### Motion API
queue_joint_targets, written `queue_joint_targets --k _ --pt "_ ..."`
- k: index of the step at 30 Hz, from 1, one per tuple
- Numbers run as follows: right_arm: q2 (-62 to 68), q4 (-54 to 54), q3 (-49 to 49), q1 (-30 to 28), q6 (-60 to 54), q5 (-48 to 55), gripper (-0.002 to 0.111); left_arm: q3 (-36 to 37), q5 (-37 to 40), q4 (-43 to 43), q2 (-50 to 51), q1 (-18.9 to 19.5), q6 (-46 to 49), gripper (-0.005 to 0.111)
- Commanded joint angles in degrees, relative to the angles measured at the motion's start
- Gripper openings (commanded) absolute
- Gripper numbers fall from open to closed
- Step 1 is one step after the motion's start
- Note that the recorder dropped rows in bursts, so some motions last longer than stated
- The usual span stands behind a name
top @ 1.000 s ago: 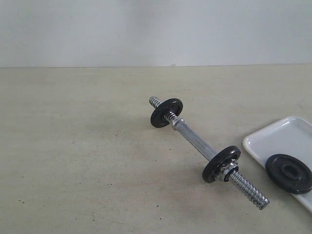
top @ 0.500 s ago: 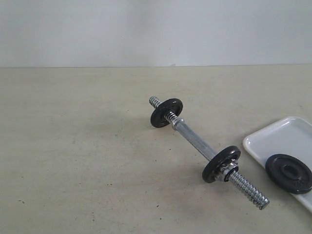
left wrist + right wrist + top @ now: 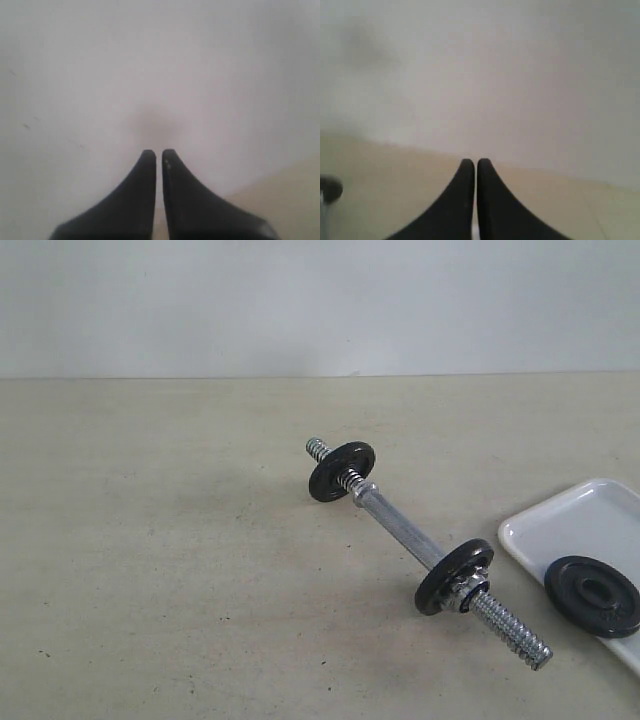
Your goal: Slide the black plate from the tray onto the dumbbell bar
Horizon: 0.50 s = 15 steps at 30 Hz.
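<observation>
Nothing has shifted against the frames from half a second and a second ago: the bar, the discs and the tray all lie where they were, and neither arm has come into the outside camera's view.

The black plate (image 3: pixel 592 596) lies flat on the tray (image 3: pixel 570 520), on its nearer part. The tray sits at the right edge of the desk (image 3: pixel 150 540), toward the near right corner. The dumbbell bar (image 3: pixel 400 528) lies slantwise around the middle of the desk, one threaded end toward the far edge and the other toward the tray. It carries two black discs, one by the far end (image 3: pixel 341 471) and one by the near end (image 3: pixel 454 576), with bare thread sticking out past each.

My left claw (image 3: pixel 156 155) is closed down to a thin slit with nothing between its tips. My right claw (image 3: pixel 470 162) is pressed together the same way, also empty.

I can read no brand, label or lettering; the plate's face is too small to tell.
</observation>
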Motion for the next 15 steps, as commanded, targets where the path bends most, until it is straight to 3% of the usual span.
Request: queue_joint_targets --k 1,5,15 --pt "8.4 1.1 -2.9 -0.2 -1.2 16.2 0.0 0.5 -11.3 8.0 6.6 -0.2 -11.3 0.004" --pt "12.5 8.7 -3.0 -0.2 -1.2 16.2 0.0 0.6 -18.5 8.0 10.3 -0.2 -11.3 0.004" --pt "12.8 11.1 -3.0 -0.2 -1.0 12.5 0.0 0.6 -19.1 8.0 10.8 -0.2 -11.3 0.004"
